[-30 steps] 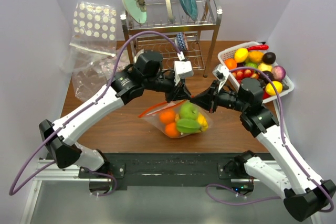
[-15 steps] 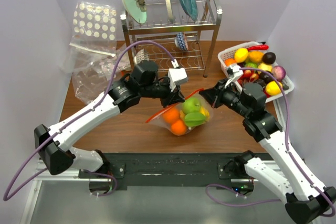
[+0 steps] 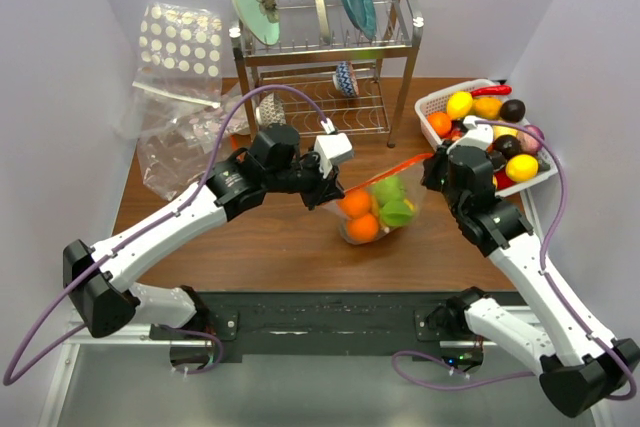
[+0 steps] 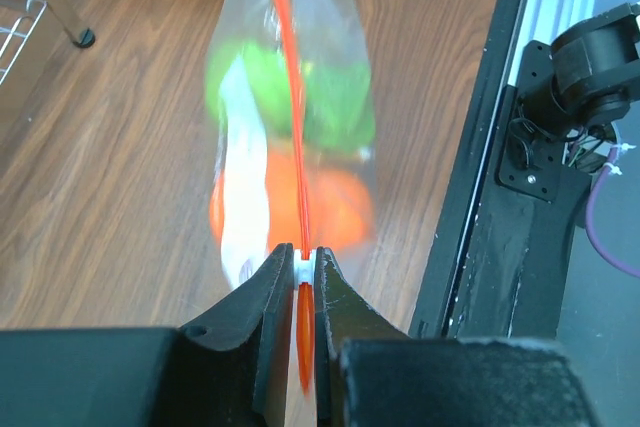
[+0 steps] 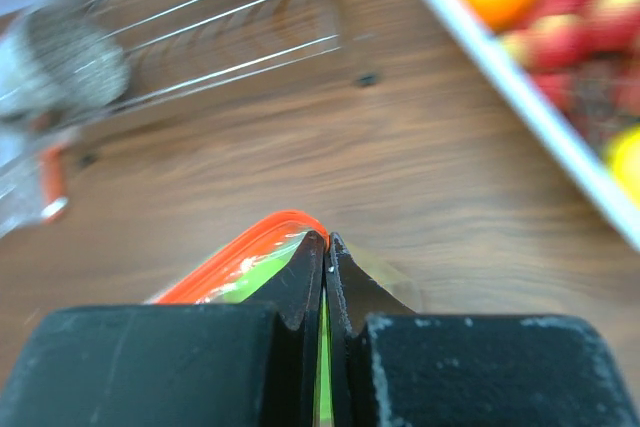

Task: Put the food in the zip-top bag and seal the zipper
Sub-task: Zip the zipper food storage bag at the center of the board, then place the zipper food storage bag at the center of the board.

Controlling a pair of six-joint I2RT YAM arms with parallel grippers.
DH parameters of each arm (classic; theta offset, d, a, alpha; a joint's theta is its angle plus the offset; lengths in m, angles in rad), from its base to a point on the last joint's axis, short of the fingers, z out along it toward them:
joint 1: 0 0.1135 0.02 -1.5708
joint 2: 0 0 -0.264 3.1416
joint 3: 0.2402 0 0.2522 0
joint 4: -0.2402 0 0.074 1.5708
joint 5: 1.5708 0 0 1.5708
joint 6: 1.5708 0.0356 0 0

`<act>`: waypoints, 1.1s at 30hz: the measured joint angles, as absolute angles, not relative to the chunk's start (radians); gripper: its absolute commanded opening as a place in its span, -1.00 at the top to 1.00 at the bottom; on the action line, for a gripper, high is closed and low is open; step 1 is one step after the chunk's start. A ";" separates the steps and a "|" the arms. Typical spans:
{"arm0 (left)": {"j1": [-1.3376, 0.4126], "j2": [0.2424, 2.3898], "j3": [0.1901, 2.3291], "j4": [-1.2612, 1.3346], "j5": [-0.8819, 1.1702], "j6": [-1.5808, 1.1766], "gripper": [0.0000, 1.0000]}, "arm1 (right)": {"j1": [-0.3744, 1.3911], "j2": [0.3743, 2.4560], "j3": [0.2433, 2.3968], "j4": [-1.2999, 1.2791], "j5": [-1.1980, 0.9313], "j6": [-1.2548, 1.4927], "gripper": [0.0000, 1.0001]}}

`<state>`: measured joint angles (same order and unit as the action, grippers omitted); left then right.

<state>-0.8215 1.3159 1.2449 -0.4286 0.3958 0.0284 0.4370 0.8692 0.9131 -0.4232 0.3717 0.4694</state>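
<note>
The clear zip-top bag point(image 3: 378, 209) hangs just above the wooden table between my two arms, holding orange and green food point(image 3: 358, 205). Its orange-red zipper point(image 3: 398, 166) runs taut from one gripper to the other. My left gripper point(image 3: 332, 194) is shut on the zipper's small white slider point(image 4: 301, 255) at the bag's left end; the bag point(image 4: 290, 137) hangs blurred beyond the jaws. My right gripper point(image 3: 432, 164) is shut on the bag's right corner, where the zipper point(image 5: 250, 252) bends at the fingertips point(image 5: 327, 243).
A white basket point(image 3: 432, 99) of more toy fruit sits at the right rear, close behind the right arm. A metal dish rack point(image 3: 325, 57) with plates stands at the back. Other clear bags point(image 3: 175, 97) lie at the far left.
Both arms have carried the bag to the right and lowered it. The right gripper has drawn back toward the basket, and the zipper now runs straighter between the grippers.
</note>
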 measured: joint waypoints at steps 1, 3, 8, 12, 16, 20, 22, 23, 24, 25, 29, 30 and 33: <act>-0.822 1.316 1.245 -0.429 0.390 0.027 1.00 | 0.433 0.876 0.923 -0.436 0.409 0.471 1.00; -0.822 1.316 1.245 -0.429 0.382 0.021 1.00 | 0.427 0.879 0.937 -0.457 0.467 0.472 1.00; -0.822 1.313 1.244 -0.429 0.358 0.019 1.00 | 0.417 0.878 0.958 -0.487 0.580 0.477 1.00; -0.826 1.313 1.244 -0.418 0.339 0.019 1.00 | 0.418 0.879 0.965 -0.507 0.597 0.487 1.00; -0.826 1.313 1.243 -0.410 0.326 0.019 1.00 | 0.418 0.884 0.965 -0.513 0.607 0.496 1.00; -0.822 1.315 1.245 -0.407 0.298 -0.009 1.00 | 0.418 0.890 0.965 -0.508 0.606 0.498 1.00; -0.817 1.328 1.258 -0.413 0.273 -0.024 1.00 | 0.418 0.897 0.965 -0.505 0.604 0.501 1.00; -0.812 1.344 1.274 -0.421 0.256 -0.033 1.00 | 0.417 0.905 0.965 -0.505 0.604 0.503 1.00; -0.807 1.365 1.296 -0.431 0.236 -0.040 1.00 | 0.414 0.912 0.965 -0.505 0.607 0.505 1.00; -0.802 1.387 1.316 -0.436 0.215 -0.044 1.00 | 0.410 0.921 0.965 -0.505 0.610 0.507 1.00; -0.777 1.490 1.389 -0.451 0.150 -0.077 1.00 | 0.398 0.948 0.962 -0.500 0.619 0.516 0.51; -0.765 1.530 1.422 -0.459 0.140 -0.095 1.00 | 0.396 0.950 0.957 -0.496 0.622 0.519 0.49; -0.738 1.636 1.515 -0.471 0.107 -0.138 0.87 | 0.392 0.960 0.951 -0.490 0.638 0.520 0.32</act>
